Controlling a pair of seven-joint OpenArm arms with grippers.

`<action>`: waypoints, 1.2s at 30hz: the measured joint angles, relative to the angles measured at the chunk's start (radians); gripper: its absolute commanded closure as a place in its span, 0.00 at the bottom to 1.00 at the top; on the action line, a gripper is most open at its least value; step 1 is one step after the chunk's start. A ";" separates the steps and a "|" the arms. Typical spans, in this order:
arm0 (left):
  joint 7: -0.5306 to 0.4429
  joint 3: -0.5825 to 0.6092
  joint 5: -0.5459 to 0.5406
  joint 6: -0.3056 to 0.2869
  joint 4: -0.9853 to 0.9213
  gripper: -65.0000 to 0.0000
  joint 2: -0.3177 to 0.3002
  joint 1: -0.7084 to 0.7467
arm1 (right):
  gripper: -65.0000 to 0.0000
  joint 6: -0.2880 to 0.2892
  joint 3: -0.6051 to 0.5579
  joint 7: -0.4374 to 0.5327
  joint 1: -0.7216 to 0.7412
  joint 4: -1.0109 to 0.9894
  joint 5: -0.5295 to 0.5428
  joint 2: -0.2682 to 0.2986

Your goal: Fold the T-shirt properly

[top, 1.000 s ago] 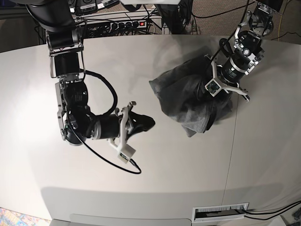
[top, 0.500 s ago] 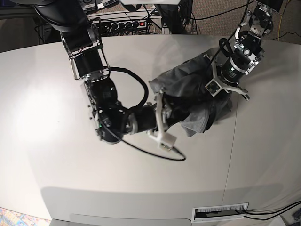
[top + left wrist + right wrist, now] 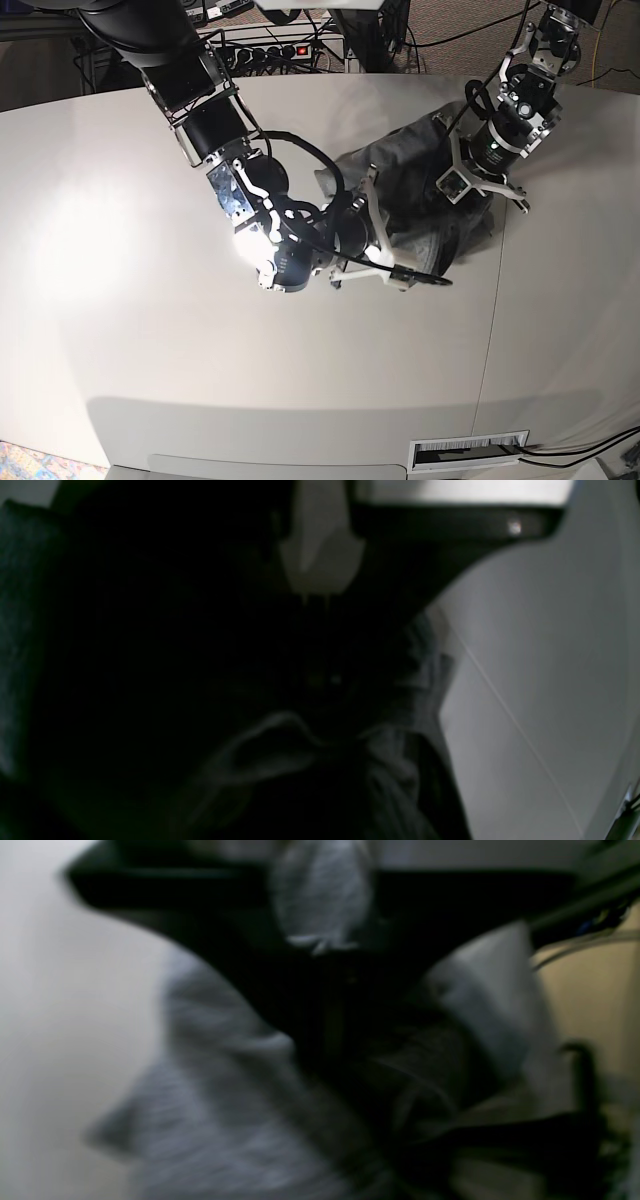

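Since a second ago the right arm has swung from the left middle of the base view across to the centre, and its right gripper (image 3: 400, 235) now sits on the near left edge of the T-shirt (image 3: 405, 165), where before it hung over bare table (image 3: 150, 330) well apart from the cloth.

In the base view the T-shirt lies bunched in a dark grey heap in the upper right of centre, not spread flat. Its long axis runs on a diagonal from the upper left of the heap down to the lower right; which end is the neck cannot be told.

The left gripper (image 3: 470, 195) is well above the table at the right side of the heap, near the table seam. Its jaws are closed; the left wrist view is almost black, with pale folds of T-shirt (image 3: 400, 740) bunched below the fingers, so a pinch on the cloth looks likely.

The right gripper's jaws are still closing. The right wrist view is blurred, with grey T-shirt (image 3: 210, 1100) lying right under and around the fingers; whether cloth is caught between them cannot be told.
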 measured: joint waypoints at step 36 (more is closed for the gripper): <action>0.072 0.000 -0.072 -0.004 0.196 1.00 0.000 -0.018 | 0.77 -0.002 0.341 -0.117 0.061 0.002 0.235 0.002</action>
